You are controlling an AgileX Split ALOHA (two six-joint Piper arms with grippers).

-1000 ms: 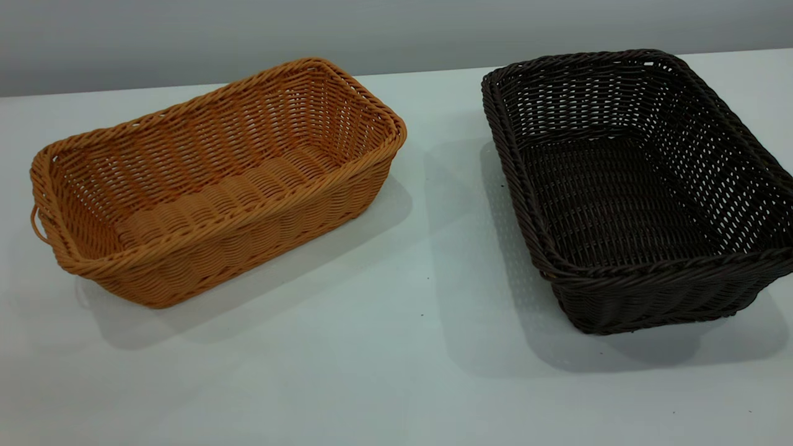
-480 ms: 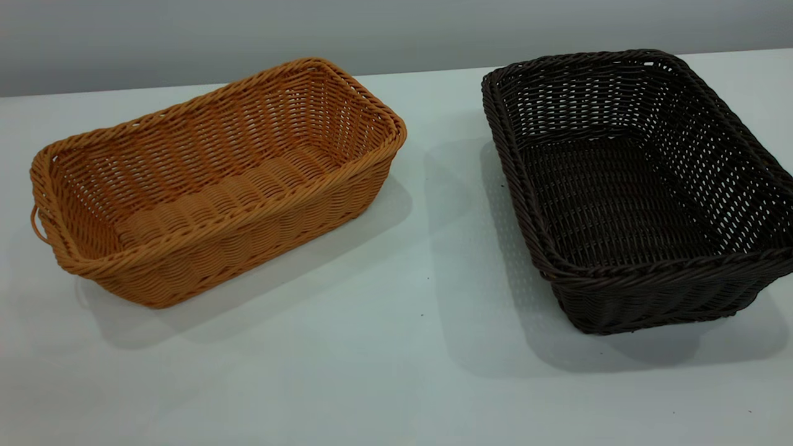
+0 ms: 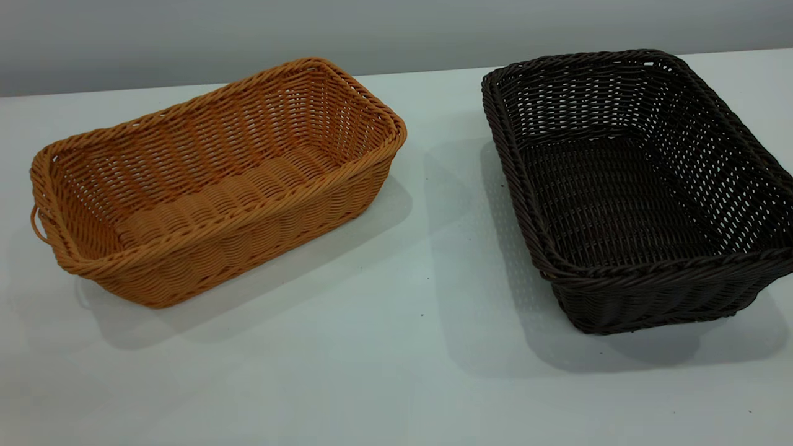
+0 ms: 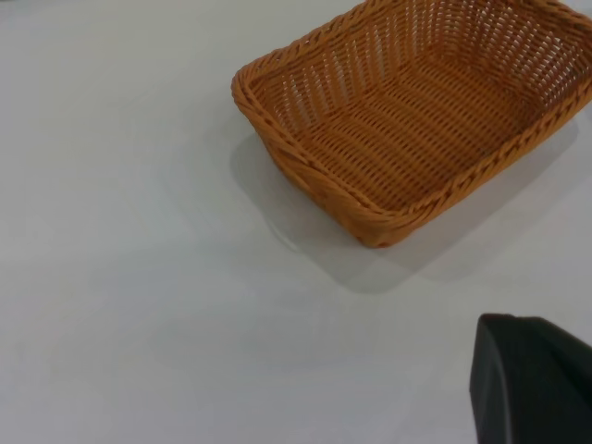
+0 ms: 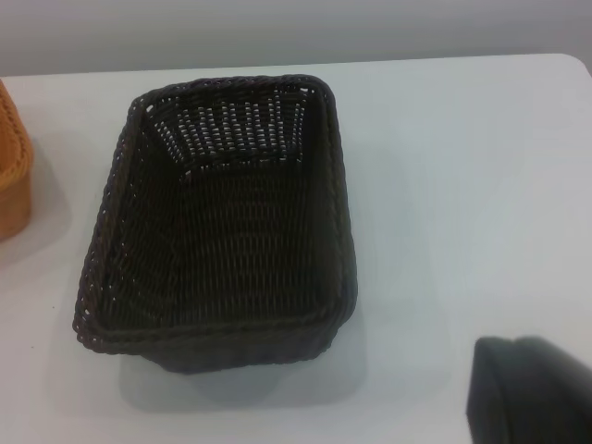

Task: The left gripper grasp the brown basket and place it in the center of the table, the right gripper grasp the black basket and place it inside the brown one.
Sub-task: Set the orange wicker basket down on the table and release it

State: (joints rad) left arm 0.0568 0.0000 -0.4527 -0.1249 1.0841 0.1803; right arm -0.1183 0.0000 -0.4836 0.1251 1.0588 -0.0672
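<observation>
on the left side of the table: we see the brown basket point(image 3: 217, 179) sitting flat with its open side up and nothing in it, so it is ready to be picked up.
little loop handle: it sticks out at the far left end of the brown basket, away from the middle.
left gripper: we only see a dark bit of it point(image 4: 532, 379) in the corner of the left wrist view, up off the table and well apart from the brown basket; we cannot tell if its fingers are apart or together.
middle of the table point(image 3: 427, 297): bare white top between the two baskets; we think the brown basket must go here first.
on the right side: the black basket point(image 3: 632, 186) sits flat, open side up, with nothing in it, waiting its turn.
right gripper: a dark bit point(image 5: 532, 388) shows near the black basket, not touching it; fingers, we cannot tell.
how far along: we think nothing is grabbed yet.
</observation>
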